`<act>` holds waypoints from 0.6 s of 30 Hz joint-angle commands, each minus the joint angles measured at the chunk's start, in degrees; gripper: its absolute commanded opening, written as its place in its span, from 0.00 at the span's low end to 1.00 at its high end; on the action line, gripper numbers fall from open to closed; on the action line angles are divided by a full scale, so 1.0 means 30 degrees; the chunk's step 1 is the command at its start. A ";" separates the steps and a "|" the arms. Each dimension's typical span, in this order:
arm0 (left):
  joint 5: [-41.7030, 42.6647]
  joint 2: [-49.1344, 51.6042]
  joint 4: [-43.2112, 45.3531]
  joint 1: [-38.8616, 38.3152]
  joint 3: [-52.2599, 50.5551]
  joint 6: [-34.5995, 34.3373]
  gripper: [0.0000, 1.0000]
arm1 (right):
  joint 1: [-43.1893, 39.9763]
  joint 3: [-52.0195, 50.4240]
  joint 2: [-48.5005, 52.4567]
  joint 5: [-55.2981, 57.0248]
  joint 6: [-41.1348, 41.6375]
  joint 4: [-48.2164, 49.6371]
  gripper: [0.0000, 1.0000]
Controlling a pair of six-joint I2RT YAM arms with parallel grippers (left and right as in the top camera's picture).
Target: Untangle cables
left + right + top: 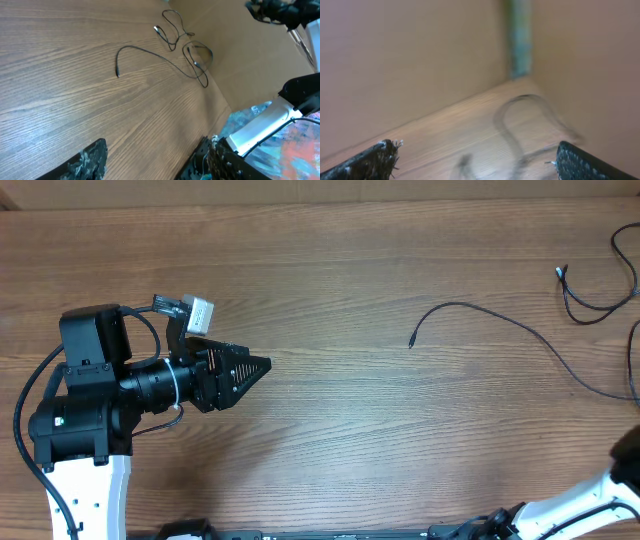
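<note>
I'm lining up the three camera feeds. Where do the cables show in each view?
Overhead: cables at the right side, running off the right edge.
Left wrist: cables at top centre.
Right wrist: cables as a blurred loop, lower centre-right.
Shared landmark: the loose plug end of the long strand, seen in overhead and left wrist; too blurred to find in right wrist.

The cables (194,59) are thin, black and slack, lying flat on the wooden table (320,260) toward its right side. One long strand (465,304) starts at a small plug end (411,343) near mid-table, arcs up and sweeps right to the edge of the overhead view. The rest lie in loose overlapping loops by the right edge, a second plug end (560,272) showing; whether they are knotted cannot be told.
</note>
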 commanded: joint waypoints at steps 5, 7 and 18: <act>0.0248 -0.0262 -0.0539 -0.0058 0.0036 0.0051 0.64 | 0.5923 -0.0991 -0.0670 0.2863 0.0095 -0.2871 1.00; 0.0284 -0.0408 -0.0918 -0.0058 0.0051 0.0452 0.64 | 0.7657 -0.1676 -0.0670 0.4335 0.0117 -0.3147 1.00; 0.0226 -0.1122 -0.2193 -0.0058 0.0051 0.1545 0.65 | 1.3879 -0.7329 -0.0648 0.9777 0.9493 -0.2244 1.00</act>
